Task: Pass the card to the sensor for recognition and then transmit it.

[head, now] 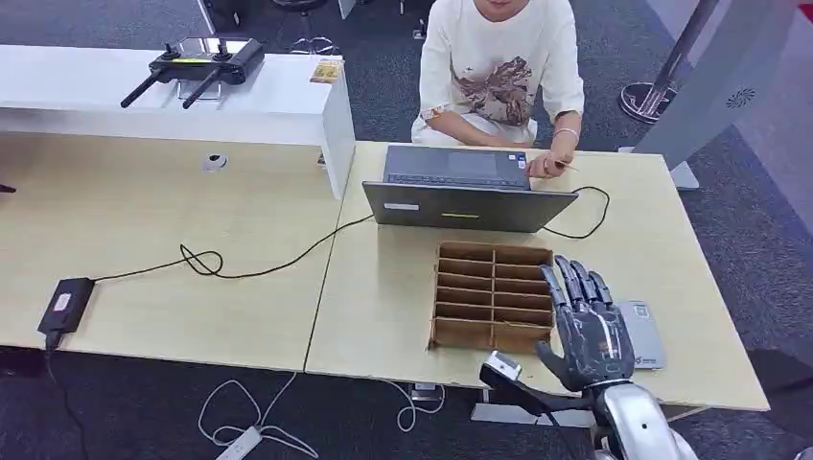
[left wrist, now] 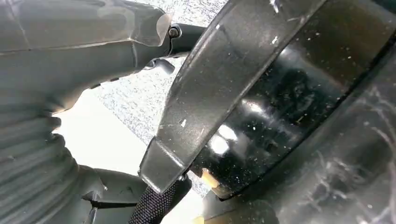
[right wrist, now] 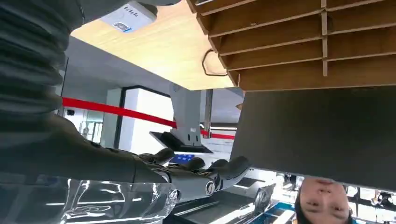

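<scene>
My right hand (head: 581, 324) hovers over the right edge of a brown wooden divider box (head: 484, 292), palm down, its fingers stretched apart and holding nothing. Just right of that hand a flat grey sensor (head: 642, 333) lies on the table. In the right wrist view the spread right hand (right wrist: 196, 176) is seen from below, with the divider box (right wrist: 289, 42) and the sensor (right wrist: 127, 16) beyond it. Whether a card lies in the box's slots I cannot tell. My left hand (left wrist: 70, 51) hangs beside my body, thumb out straight, with nothing in it.
A person sits behind an open laptop (head: 465, 196) at the back of the table (head: 383, 316), one hand by its right corner. A black cable (head: 249, 268) runs left to a power brick (head: 65, 305). A white counter (head: 173, 96) with a remote controller (head: 197, 65) stands at the back left.
</scene>
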Controlling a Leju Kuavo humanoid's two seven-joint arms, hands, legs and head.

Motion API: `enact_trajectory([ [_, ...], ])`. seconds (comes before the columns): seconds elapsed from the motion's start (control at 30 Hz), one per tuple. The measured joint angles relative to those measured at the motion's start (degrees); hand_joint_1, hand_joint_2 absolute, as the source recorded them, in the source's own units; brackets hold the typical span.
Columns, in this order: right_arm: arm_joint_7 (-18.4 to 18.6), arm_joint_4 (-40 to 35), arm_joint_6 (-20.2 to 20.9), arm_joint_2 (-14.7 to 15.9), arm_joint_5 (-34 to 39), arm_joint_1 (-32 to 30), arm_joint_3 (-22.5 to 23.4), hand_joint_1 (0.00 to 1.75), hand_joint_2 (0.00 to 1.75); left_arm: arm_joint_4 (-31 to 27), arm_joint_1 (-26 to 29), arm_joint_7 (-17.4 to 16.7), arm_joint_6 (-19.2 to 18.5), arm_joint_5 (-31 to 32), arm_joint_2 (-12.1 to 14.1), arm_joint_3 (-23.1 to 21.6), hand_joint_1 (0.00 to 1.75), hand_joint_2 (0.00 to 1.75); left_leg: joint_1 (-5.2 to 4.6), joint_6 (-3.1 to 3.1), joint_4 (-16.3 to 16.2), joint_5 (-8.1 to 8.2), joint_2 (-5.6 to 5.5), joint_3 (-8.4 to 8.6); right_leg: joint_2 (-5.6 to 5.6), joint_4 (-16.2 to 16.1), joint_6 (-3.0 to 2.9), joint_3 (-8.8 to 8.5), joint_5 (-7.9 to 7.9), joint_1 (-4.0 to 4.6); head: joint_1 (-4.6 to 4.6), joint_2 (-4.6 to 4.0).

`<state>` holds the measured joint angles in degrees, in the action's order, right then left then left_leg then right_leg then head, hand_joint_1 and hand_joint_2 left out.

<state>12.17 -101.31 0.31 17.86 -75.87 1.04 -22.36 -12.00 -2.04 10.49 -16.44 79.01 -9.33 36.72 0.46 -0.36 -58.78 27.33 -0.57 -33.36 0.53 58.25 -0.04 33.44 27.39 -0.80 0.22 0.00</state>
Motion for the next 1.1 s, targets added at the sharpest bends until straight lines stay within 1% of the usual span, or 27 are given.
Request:
enact_trajectory([
  [0.17, 0.0, 1.0, 0.6, 0.0, 0.0, 0.5, -0.2, 0.0, 1.75, 0.0, 0.0, 0.0, 0.0, 0.0, 0.0, 0.0, 0.0, 1.75, 0.0, 0.0, 0.0, 0.0, 0.0, 0.0, 0.0, 0.0, 0.0, 0.0, 0.0, 0.0, 0.0, 0.0],
  [0.7, 0.0, 3.5, 0.6, 0.0, 0.0, 0.9, -0.9, 0.0, 1.75, 0.0, 0.0, 0.0, -0.2, 0.0, 0.0, 0.0, 0.0, 1.75, 0.0, 0.0, 0.0, 0.0, 0.0, -0.01, 0.0, 0.0, 0.0, 0.0, 0.0, 0.0, 0.0, 0.0],
  [1.1, -0.2, 5.7, 0.5, -1.0, -0.3, 2.2, -2.1, 0.0, 1.75, 0.0, -0.1, 0.0, -0.4, 0.1, 0.0, 0.0, 0.0, 1.75, 0.0, 0.0, 0.0, 0.0, 0.0, 0.0, 0.0, 0.0, 0.0, 0.0, 0.0, 0.0, 0.0, 0.0],
])
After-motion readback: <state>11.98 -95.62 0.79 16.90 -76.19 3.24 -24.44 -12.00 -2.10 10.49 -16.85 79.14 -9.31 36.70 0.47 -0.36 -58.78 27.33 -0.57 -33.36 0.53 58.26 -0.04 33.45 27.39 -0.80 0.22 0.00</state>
